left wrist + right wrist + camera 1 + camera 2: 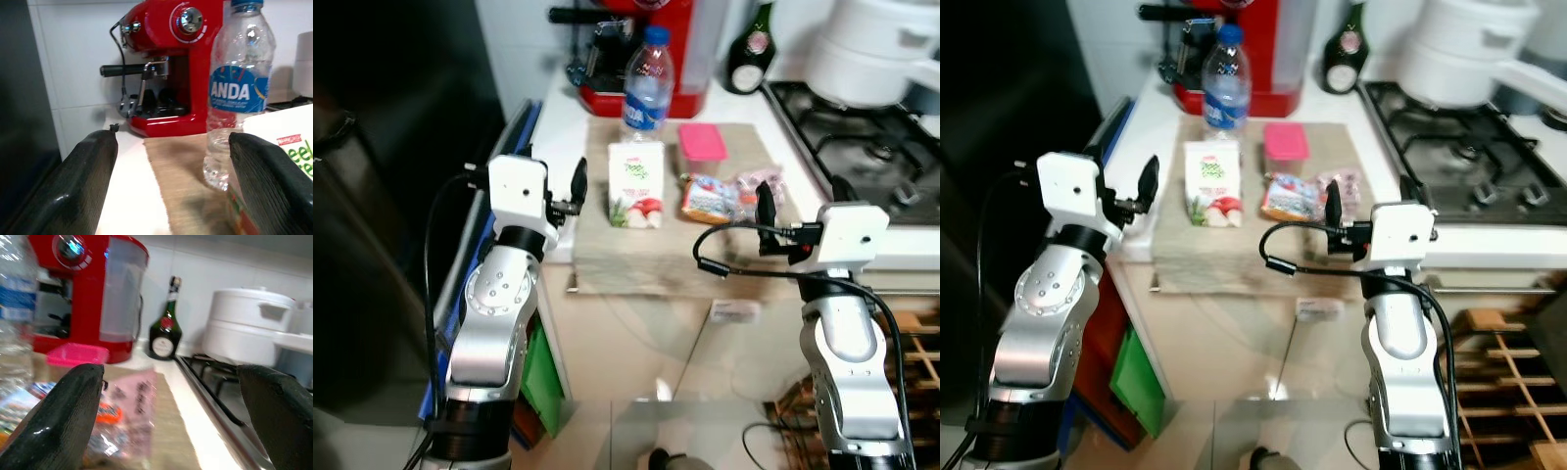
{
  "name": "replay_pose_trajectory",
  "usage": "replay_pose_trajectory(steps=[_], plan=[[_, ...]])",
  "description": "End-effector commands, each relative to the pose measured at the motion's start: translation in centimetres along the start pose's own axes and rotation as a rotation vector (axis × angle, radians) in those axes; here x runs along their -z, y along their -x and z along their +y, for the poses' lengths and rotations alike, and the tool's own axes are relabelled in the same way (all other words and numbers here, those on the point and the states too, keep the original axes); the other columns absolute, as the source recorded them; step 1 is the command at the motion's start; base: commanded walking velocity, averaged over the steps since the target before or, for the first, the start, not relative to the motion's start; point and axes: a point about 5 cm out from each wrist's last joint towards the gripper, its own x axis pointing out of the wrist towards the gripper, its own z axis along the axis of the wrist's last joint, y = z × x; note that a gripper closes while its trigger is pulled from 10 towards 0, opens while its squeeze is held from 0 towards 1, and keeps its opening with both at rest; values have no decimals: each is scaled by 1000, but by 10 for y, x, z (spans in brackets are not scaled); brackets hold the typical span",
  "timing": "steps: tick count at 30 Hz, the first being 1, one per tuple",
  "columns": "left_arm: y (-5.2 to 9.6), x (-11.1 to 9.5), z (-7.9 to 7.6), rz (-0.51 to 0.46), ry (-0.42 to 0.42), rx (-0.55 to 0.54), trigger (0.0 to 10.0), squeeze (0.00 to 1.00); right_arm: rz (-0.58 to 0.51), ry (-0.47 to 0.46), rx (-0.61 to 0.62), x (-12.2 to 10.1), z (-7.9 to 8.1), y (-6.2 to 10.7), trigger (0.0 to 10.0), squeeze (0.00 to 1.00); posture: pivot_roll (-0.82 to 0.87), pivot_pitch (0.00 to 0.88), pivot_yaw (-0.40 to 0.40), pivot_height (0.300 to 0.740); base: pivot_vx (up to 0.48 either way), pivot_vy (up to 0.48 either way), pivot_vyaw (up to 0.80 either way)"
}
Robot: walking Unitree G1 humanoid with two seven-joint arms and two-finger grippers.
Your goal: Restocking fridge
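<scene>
on the beige woven mat (646, 250) laid over the white counter (563, 122) stand the groceries to be put away: a clear plastic water bottle with a blue label (647, 83) at the mat's back edge, a white carton printed with green lettering and fruit (635, 184) in front of it, a pink lidded box (702, 143) toward the back right, and crinkly colourful snack packets (720, 196) near the right edge. the left gripper (576, 191) hovers at the mat's left edge just beside the carton, fingers spread wide and empty; the right gripper (766, 211) hangs near the packets, equally parted with nothing between.

the step looks like a first pick. for the carton, the left fingers should straddle its narrow sides and close low enough not to tip it into the bottle.

the left wrist view reveals the bottle label and the red espresso machine (164, 58) behind; the right wrist view shows a dark green bottle (165, 325) and white pot (247, 335) on the hob.
</scene>
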Motion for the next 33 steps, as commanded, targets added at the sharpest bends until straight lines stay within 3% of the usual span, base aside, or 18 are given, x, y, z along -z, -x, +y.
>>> replay_pose_trajectory(steps=[1,5,9,12,16,22,24,30,32,33], plan=[[-2,-3,8,-15,-17,-48,10000,0,-17,-6,-19,-3,3,-3,10000,0,-34,0,13,740,0,0,0],[-6,-12,16,-62,-25,-99,10000,0,-63,-3,-24,-11,4,-7,10000,0,-31,0,14,740,0,0,0],[-12,-19,15,-91,-58,-75,10000,0,-84,-25,-5,-15,2,-11,10000,0,-28,0,15,740,0,0,0],[-19,-10,7,-17,-110,9,10000,0,-86,-56,-4,-16,3,-14,10000,0,-27,0,18,740,0,0,0],[-28,-19,3,-57,-59,51,10000,0,-96,-64,-38,-19,14,-14,10000,0,-34,0,24,740,0,120,0],[-35,-22,3,-64,-48,64,10000,0,-76,-58,-32,-17,14,-15,10000,0,-40,0,24,740,0,480,-502],[-41,-23,0,-53,-91,66,10000,0,-74,-55,-30,-17,13,-15,10000,0,-41,0,23,740,0,480,-756],[-64,-35,-8,-68,-94,117,10000,0,-71,-46,-21,-16,11,-16,10000,0,-43,0,18,740,0,0,-760],[-76,-41,-8,-67,-101,136,10000,0,-70,-45,-22,-16,12,-17,10000,0,-44,0,18,740,0,0,-763],[-89,-48,-8,-68,-98,154,10000,0,-71,-45,-16,-15,11,-17,10000,0,-48,0,23,740,0,0,0]])
